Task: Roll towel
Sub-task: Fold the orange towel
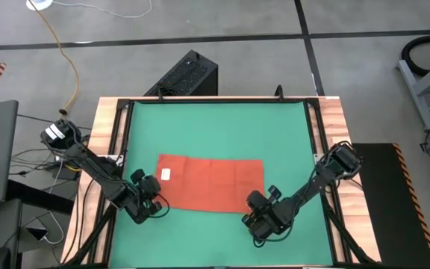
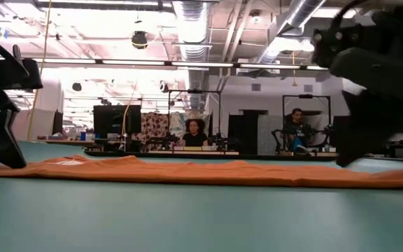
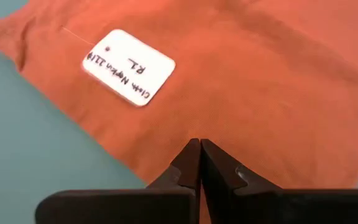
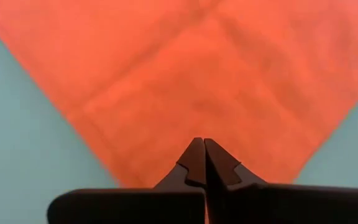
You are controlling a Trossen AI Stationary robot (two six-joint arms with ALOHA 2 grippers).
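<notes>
The orange-red rectangular soft cloth towel (image 1: 211,181) lies flat on the green mat (image 1: 215,127) covering the bench. The left tool (image 3: 199,163) is clenched on the towel's near edge beside its white tag (image 3: 128,66). The right tool (image 4: 202,163) is clenched on the towel's near right corner.

From straight above, we look down on the whole green rectangular mat (image 1: 215,119) and both dark arms. At table-top height, we look level across the mat (image 2: 201,217) into the room behind. From each wrist, we look closely past that arm's own dark fingers. All four views share the flat orange-red rectangular cloth towel (image 1: 213,181) (image 2: 208,172) (image 3: 260,81) (image 4: 185,81).
</notes>
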